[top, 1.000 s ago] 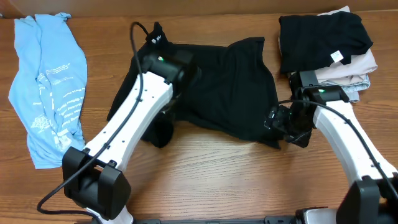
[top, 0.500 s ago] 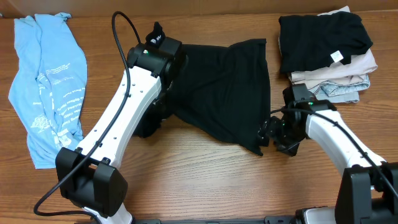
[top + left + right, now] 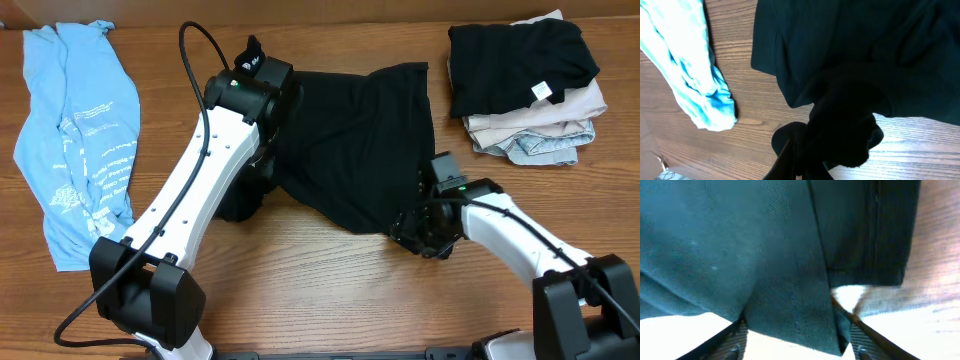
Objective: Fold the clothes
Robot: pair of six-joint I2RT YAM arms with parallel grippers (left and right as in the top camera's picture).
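Bright, even light — black T-shirt [image 3: 765, 255] blurs at right wrist.

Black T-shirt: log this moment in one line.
black T-shirt unfolded, mid-table | left gripper holds its bunched left edge | right gripper is closing on its near corner | light blue T-shirt far left | folded stack far right

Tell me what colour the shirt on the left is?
The shirt is light blue with white print, clearest overhead.
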